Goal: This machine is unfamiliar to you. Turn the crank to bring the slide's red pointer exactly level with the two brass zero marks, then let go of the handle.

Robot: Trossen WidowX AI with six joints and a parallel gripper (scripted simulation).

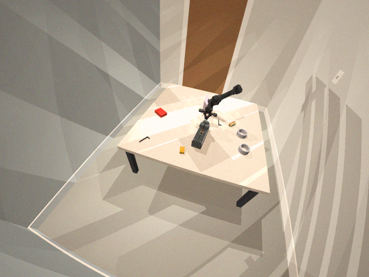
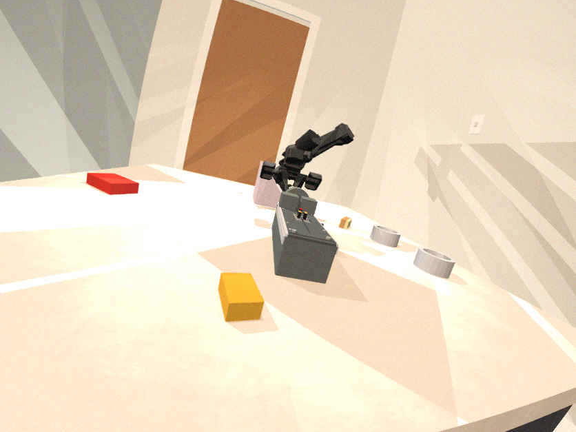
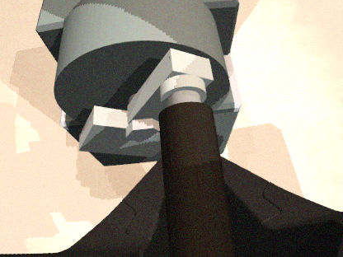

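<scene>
The dark grey machine [image 1: 198, 141] [image 2: 305, 258] stands on the table, its round drum [image 3: 140, 27] facing my arm. A pale crank arm [image 3: 150, 85] crosses the drum face and carries a dark brown handle [image 3: 190, 134]. My gripper [image 1: 206, 117] [image 2: 291, 187] [image 3: 187, 165] is shut on this handle. The small red pointer [image 1: 202, 130] [image 2: 300, 209] shows on the machine's top, close to the brass zero marks [image 2: 304, 216], on the drum side of them. It is too small to tell the exact offset. The handle is hidden in the top and exterior views.
A pale pink upright block [image 2: 265, 191] stands behind the machine near the arm. A red block [image 1: 160, 112] [image 2: 112, 183] and yellow block [image 1: 182, 149] [image 2: 240, 297] lie left. Two grey rings [image 1: 242, 136] [image 2: 433, 264] and a small tan block [image 1: 232, 123] [image 2: 345, 222] lie right.
</scene>
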